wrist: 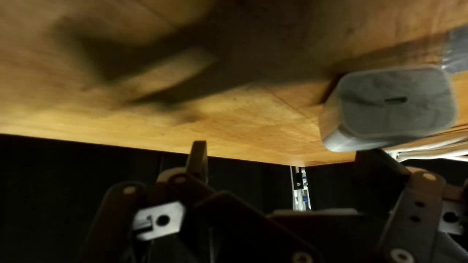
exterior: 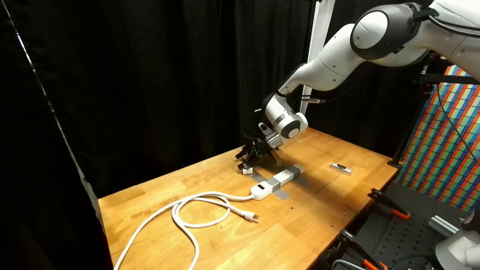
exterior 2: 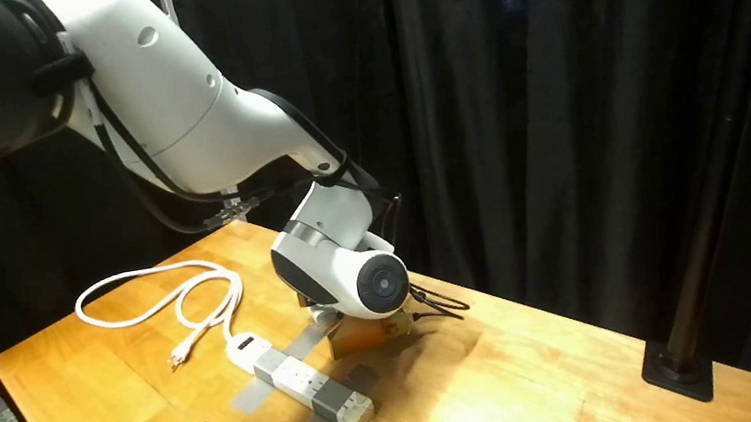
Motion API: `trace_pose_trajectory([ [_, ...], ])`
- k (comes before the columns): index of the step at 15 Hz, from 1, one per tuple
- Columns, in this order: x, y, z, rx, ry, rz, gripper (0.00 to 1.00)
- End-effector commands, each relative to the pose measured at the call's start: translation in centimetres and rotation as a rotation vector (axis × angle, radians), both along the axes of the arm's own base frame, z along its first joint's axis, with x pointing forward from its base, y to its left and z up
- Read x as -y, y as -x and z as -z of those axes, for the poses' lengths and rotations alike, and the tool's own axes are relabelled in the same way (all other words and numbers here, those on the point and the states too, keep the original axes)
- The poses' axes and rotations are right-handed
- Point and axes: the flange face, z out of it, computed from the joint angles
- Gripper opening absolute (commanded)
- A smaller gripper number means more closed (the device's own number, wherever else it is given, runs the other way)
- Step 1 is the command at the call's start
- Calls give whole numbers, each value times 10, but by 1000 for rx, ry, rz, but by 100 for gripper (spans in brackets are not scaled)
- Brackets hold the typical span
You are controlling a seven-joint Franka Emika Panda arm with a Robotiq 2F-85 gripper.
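On the surface (exterior: 255, 243), towards its far edge in an exterior view: one charger (wrist: 396, 113), white, small and blocky. Corners rounded; broad face smooth, grey in the shade, with a single narrow dark slot near its middle; sides paler. Position: just beside a strip of grey tape (exterior: 258, 177), left of and beyond the power strip (exterior: 284, 176). Claw (exterior: 240, 160): fingers wide apart, one of them close by the charger; whether the two touch cannot be told. Power strip: white, lying flat, crossed by grey bands. Cord (exterior: 204, 225): white, looped, at left, its plug (exterior: 247, 215) on the near side.
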Motion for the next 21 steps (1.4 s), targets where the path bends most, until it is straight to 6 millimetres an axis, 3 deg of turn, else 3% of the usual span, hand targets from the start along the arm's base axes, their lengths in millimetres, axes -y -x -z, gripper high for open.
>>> trace_pose_trajectory([
  [1, 6, 24, -16, 73, 117, -18, 100],
  [10, 2, 61, -44, 90, 213, -90, 100],
  [14, 8, 75, -65, 2, 309, -165, 100],
  [16, 17, 71, -75, -57, 397, -207, 100],
  [21, 37, 42, -108, -159, 572, -397, 100],
])
